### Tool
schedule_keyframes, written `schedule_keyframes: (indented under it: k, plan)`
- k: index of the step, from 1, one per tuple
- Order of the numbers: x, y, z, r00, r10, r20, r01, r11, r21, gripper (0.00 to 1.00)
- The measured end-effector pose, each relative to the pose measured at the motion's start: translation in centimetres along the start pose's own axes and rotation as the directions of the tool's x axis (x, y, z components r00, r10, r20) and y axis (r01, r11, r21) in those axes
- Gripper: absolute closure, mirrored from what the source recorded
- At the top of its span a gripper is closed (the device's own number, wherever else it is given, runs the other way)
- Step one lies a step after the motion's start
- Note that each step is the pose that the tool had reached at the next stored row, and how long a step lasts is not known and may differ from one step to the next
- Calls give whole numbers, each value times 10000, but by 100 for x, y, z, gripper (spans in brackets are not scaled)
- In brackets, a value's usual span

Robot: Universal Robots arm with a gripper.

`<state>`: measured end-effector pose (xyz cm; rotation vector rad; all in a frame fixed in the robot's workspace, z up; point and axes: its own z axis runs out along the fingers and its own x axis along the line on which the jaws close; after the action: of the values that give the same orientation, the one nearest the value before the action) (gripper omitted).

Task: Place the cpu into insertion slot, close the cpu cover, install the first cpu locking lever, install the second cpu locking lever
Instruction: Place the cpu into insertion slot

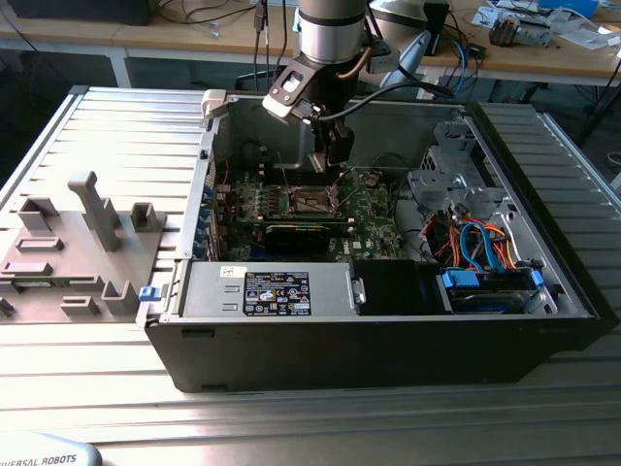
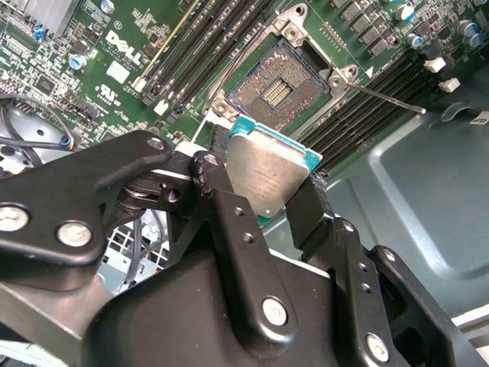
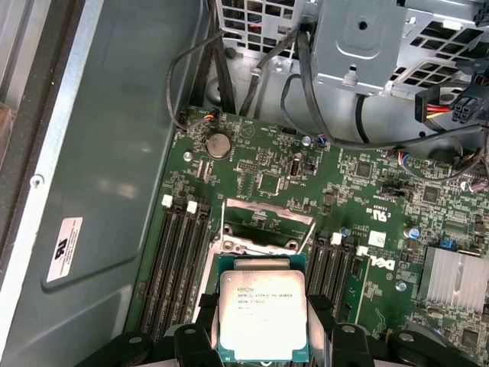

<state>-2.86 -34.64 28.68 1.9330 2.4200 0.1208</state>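
My gripper (image 2: 263,187) is shut on the cpu (image 2: 269,170), a flat square chip with a dull silver top and a teal edge, clamped between the two black fingers (image 2: 221,200). In the first wrist view the cpu (image 3: 262,312) hangs in the gripper (image 3: 263,340) over the green board. The insertion slot (image 2: 279,86) lies open just beyond the chip, its dark contact field bare inside a silvery rim. The cpu cover (image 3: 267,210) appears as a thin silvery frame raised behind the socket. One thin locking lever (image 2: 390,101) sticks out sideways. In the exterior view the gripper (image 1: 335,160) hovers above the slot (image 1: 309,201) inside the open case.
Black memory slots (image 3: 179,260) flank the socket on both sides. A long black expansion card (image 1: 301,234) lies in front of it. The power supply (image 1: 277,291), a drive bay with blue cables (image 1: 485,277) and loose cables (image 3: 321,115) crowd the case. A grey fixture tray (image 1: 68,243) sits at the exterior view's left.
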Motion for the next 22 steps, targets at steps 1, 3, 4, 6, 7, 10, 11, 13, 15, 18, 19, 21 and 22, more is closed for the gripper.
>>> schedule_keyframes:
  k: [1, 3, 4, 6, 7, 10, 11, 13, 15, 18, 19, 21, 22]
  plan:
    - [0, 0, 0, 10000, 10, 1, -10, 10000, -1, 46]
    - [0, 0, 0, 10000, 23, 3, -23, 10000, 0, 46]
    - [0, 0, 1, 10000, 29, 3, -29, 10000, 0, 46]
    - [0, 0, 1, 10000, 39, 4, -39, 10000, 0, 46]
    - [0, -1, 10, 9999, 106, 10, -106, 9999, -1, 46]
    - [0, -2, 21, 9999, 167, 15, -167, 9999, -3, 46]
    - [0, -2, 22, 9998, 173, 15, -173, 9999, -3, 46]
    - [-1, -2, 28, 9998, 197, 18, -197, 9998, -3, 46]
    - [0, -3, 32, 9998, 209, 19, -209, 9998, -3, 46]
    - [-1, -4, 42, 9996, 277, 25, -277, 9996, -4, 46]
    - [-1, -3, 43, 9996, 279, 25, -279, 9996, -5, 46]
    - [-1, -4, 44, 9996, 288, 25, -288, 9996, -4, 46]
    - [-1, -4, 45, 9995, 302, 27, -302, 9995, -5, 46]
